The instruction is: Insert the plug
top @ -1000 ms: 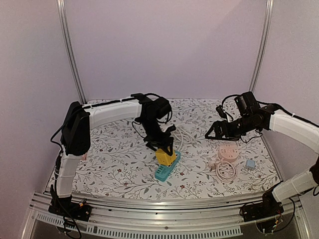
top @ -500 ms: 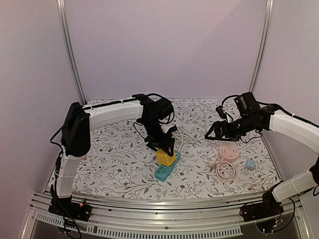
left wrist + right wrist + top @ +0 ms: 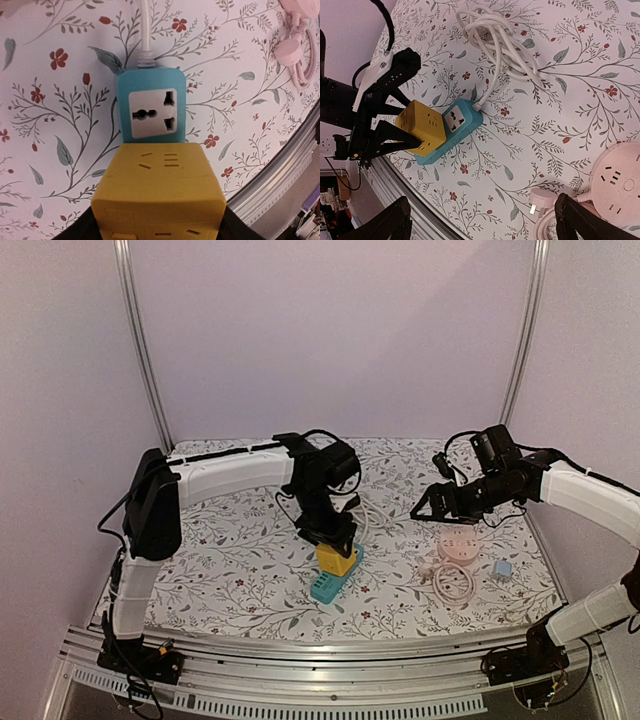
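1. The yellow plug (image 3: 336, 560) is a blocky cube. The left gripper (image 3: 330, 538) pinches it from both sides.
2. The plug sits on top of the blue power strip (image 3: 325, 587), over the strip's middle. It is hard to tell if its pins are all the way in.
3. One white socket (image 3: 152, 112) on the strip shows just past the plug.
4. The right gripper (image 3: 432, 508) hangs in the air, well apart from the plug. Its fingers are spread wide and hold nothing.
5. The plug and strip look like smooth, hard plastic. The white cord lies in a loose bundle.
6. A round pink power strip (image 3: 457, 547) lies under the right gripper, with its pink cord (image 3: 455, 583) coiled beside it.
7. The table (image 3: 230, 560) has a white cloth with leaves and small red flowers. The walls are pale purple, with metal poles in the corners.
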